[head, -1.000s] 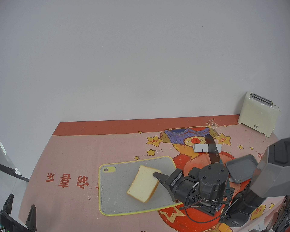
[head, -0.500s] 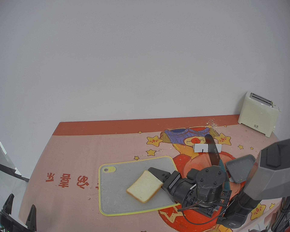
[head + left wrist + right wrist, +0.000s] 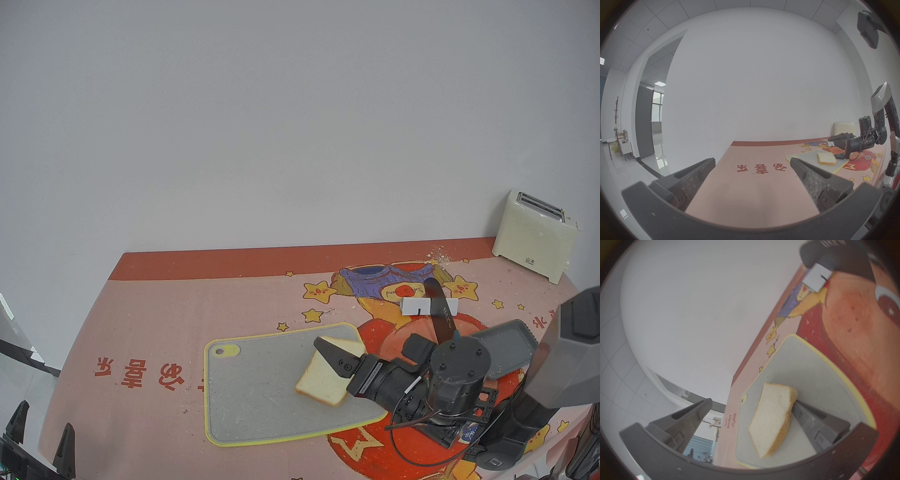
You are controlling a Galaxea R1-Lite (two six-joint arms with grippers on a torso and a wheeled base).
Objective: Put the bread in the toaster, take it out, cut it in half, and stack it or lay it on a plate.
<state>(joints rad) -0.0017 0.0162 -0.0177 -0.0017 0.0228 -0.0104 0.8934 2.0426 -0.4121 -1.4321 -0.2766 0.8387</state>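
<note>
The top finger of the black right gripper [image 3: 328, 367] covers part of the slice of white bread [image 3: 320, 382], and the other finger's tip is hidden behind the slice. The handle end of the dark long knife [image 3: 439, 309] is behind the right arm [image 3: 562, 359]. So is part of the grey flat plate [image 3: 509, 347]. The black left gripper [image 3: 42, 432] is cut off by the bottom edge, so just its two tips peek in.

Pale bread slice [image 3: 325, 378], whole, on the right side of the grey cutting board [image 3: 262, 394] — cream toaster [image 3: 535, 235] upright, far right
</note>
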